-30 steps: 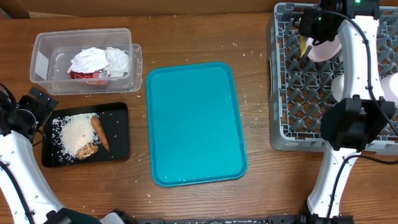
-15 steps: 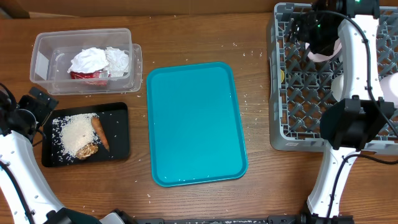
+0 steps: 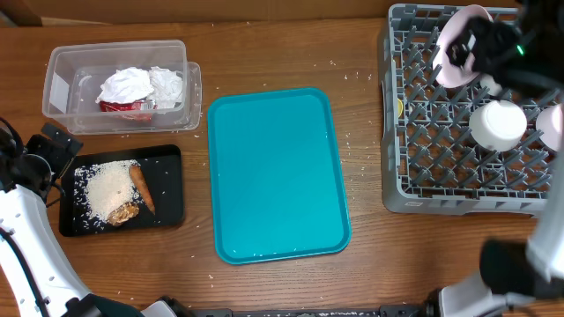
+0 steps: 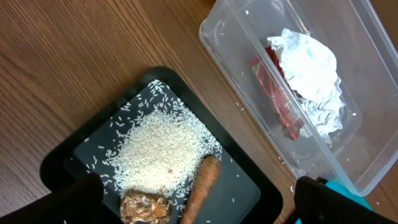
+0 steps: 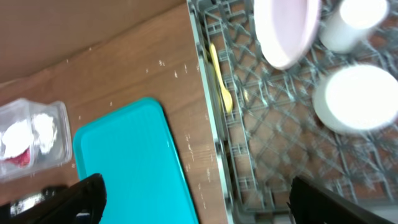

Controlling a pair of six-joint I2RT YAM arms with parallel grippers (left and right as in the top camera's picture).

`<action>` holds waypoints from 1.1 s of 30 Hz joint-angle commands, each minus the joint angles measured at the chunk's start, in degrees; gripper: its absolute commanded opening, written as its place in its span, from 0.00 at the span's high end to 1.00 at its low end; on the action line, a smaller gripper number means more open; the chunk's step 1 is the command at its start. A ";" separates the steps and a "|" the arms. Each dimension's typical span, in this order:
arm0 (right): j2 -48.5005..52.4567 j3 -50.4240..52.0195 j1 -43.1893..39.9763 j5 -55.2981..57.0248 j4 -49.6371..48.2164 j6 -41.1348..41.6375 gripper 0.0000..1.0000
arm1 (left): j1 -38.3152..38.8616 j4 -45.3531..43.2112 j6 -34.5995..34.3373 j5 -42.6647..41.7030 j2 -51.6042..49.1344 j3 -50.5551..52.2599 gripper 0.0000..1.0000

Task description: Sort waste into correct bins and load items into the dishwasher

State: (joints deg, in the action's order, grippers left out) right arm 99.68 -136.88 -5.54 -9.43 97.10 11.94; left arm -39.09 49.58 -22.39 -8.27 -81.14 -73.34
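Grey dish rack sat at three o'clock of the teal tray. The yellow spoon lay along its nine o'clock wall, and the pink plate leaned toward twelve. The right gripper was spread wide and empty (blurred overhead). The left gripper hung likewise released over the black tray.

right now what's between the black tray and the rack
The teal tray lies between the black tray and the rack; the overhead view shows it.
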 commanded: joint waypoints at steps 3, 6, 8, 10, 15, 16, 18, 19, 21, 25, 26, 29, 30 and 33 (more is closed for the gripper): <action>-12.20 16.39 -0.11 3.37 -0.04 0.52 0.00 | 0.11 -0.09 -0.55 0.37 -0.17 -0.31 0.00; -18.27 25.16 -0.11 3.21 -0.04 0.72 0.00 | 0.11 -0.09 -0.55 0.37 -0.17 -0.31 0.00; -21.09 29.62 -0.11 2.86 -0.04 0.74 0.00 | 0.11 -0.11 -0.55 0.37 -0.17 -0.31 0.00; -22.62 32.26 -0.11 2.67 -0.04 0.74 0.00 | 0.11 -0.11 -0.55 0.37 -0.17 -0.31 0.00; -22.91 34.07 -0.11 -1.11 -0.13 0.72 0.00 | 0.11 -0.09 -0.55 0.37 -0.17 -0.31 0.01; -22.82 34.07 -0.11 -1.14 -0.11 0.72 0.00 | 0.11 -0.09 -0.55 0.37 -0.17 -0.31 0.00; -22.73 34.07 -0.11 -1.14 -0.13 0.72 0.00 | 0.11 -0.09 -0.55 0.37 -0.17 -0.31 0.00; -22.73 34.07 -0.11 -1.14 -0.04 0.70 0.00 | 0.11 -0.11 -0.55 0.35 -0.17 -0.31 0.00; -22.73 34.07 -0.11 -0.87 -0.04 -0.55 0.00 | 0.11 -0.09 -0.55 0.37 -0.17 -0.31 0.00; -22.95 34.95 -0.09 -4.37 -0.04 -8.85 0.00 | 0.11 -0.09 -0.55 0.37 -0.17 -0.31 0.00; -23.15 35.50 -0.09 -5.22 -0.04 -10.78 0.00 | 0.11 -0.09 -0.55 0.35 -0.17 -0.31 0.00; -24.00 38.29 -0.09 -5.90 -0.09 -12.66 0.00 | 0.11 -0.09 -0.55 0.37 -0.17 -0.31 0.00; -24.30 39.19 -0.11 -5.90 -0.26 -12.63 0.00 | 0.11 -0.09 -0.55 0.37 -0.17 -0.31 0.00; -26.69 43.80 -0.11 -6.27 -6.45 -14.75 0.00 | 0.11 -0.09 -0.55 0.35 -0.17 -0.31 0.00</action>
State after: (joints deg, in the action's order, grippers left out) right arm 76.16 -96.42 -5.54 -14.09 95.00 1.61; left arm -39.09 49.58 -22.39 -8.27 -81.14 -73.34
